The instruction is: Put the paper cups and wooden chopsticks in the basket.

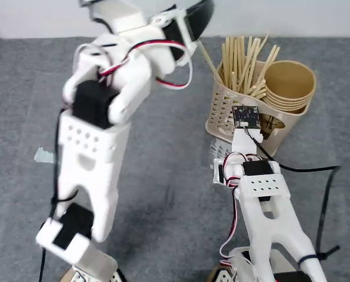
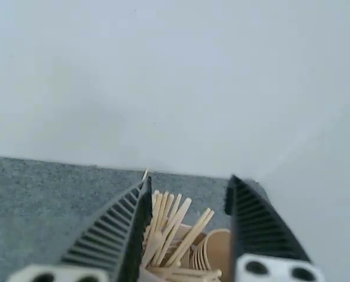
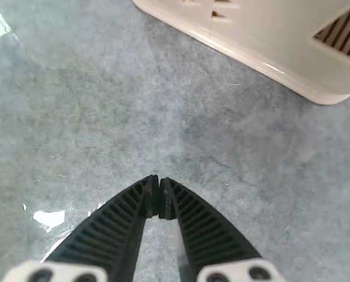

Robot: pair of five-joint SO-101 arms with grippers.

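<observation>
Toward 1 o'clock on the grey counter [image 1: 163, 150] stands the pale slotted basket [image 1: 222, 114], and the task's things are inside it. The wooden chopsticks [image 1: 240, 59] stand on end in a loose bundle on its 9 o'clock side. The paper cups [image 1: 289, 88], nested into one stack, fill its 3 o'clock side. One stick leans out past the rim toward 11 o'clock.

The left tool [image 2: 189, 183] has its jaws spread wide. In its wrist view the chopstick tops and the cup rims show through the gap, farther off than the jaw tips and gripped by neither jaw. From the high view the left arm is lifted well off the counter. Its dark jaw sits at about 10 o'clock from the basket, near the upper end of the leaning stick.

The right tool [image 3: 159, 183] has its jaws pressed together tip to tip, over bare counter and close to it. A lower corner of the basket lies near, ahead of the tips and apart from them. Seen from the high view, the right arm stands at 6 o'clock from the basket, its wrist up against the basket's near wall.

A pale scrap [image 1: 43, 155] lies on the counter far out at 9 o'clock, well apart from the basket.
</observation>
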